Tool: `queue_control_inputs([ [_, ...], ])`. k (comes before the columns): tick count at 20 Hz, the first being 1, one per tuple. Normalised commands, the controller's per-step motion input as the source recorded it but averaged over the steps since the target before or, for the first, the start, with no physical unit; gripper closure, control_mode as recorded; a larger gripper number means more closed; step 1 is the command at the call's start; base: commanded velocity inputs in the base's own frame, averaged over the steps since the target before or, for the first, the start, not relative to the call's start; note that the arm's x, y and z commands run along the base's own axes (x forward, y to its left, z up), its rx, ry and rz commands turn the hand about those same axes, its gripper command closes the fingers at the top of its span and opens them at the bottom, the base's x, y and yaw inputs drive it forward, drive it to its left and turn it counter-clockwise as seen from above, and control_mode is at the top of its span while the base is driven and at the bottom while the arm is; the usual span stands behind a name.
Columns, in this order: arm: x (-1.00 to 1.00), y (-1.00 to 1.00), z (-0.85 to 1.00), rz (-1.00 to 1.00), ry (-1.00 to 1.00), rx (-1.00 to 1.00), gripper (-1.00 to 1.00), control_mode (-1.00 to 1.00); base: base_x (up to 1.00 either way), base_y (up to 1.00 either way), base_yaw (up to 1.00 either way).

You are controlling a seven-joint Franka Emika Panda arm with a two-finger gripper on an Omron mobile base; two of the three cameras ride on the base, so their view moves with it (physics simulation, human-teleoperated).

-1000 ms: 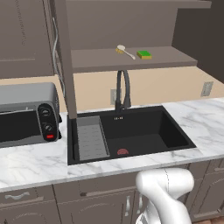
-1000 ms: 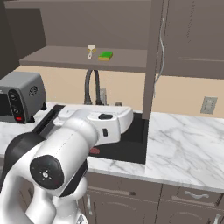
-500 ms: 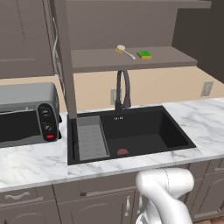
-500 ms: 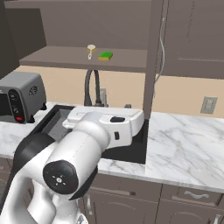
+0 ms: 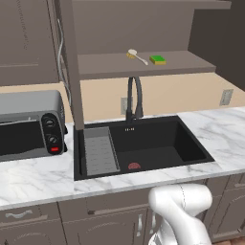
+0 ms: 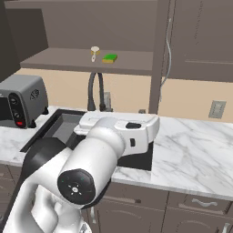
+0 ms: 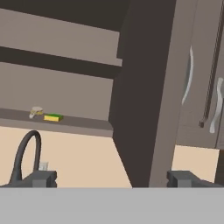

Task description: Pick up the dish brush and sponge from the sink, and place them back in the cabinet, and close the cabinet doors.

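Brush (image 5: 136, 56) and sponge (image 5: 158, 60) side by side on cabinet (image 5: 143, 64) shelf above sink (image 5: 143, 146), door (image 7: 144, 96) edge-on, tool (image 7: 111, 178) released, empty.

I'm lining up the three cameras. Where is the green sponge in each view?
Left base view: sponge upper centre-right, on the cabinet shelf, right of the dish brush.
Right base view: sponge upper centre-left, right of the brush.
Hand view: sponge left of centre, on the shelf.
Shared landmark: the black faucet, below the shelf.
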Motion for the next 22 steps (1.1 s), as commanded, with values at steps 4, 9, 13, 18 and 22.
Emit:
queue_control_inputs([
  [4, 0.00, -0.21, 0.00, 0.00, 0.00, 0.00, -1.00, -1.00, 0.00, 0.00, 0.00],
  [9, 0.00, -0.23, 0.00, 0.00, 0.00, 0.00, -1.00, -1.00, 0.00, 0.00, 0.00],
  [13, 0.00, -0.18, -0.01, 0.00, 0.00, 0.00, -1.00, -1.00, 0.00, 0.00, 0.00],
  [18, 0.00, -0.18, 0.00, 0.00, 0.00, 0.00, -1.00, -1.00, 0.00, 0.00, 0.00],
  [22, 0.00, -0.20, -0.03, 0.03, 0.00, 0.00, -1.00, -1.00, 0.00, 0.00, 0.00],
])
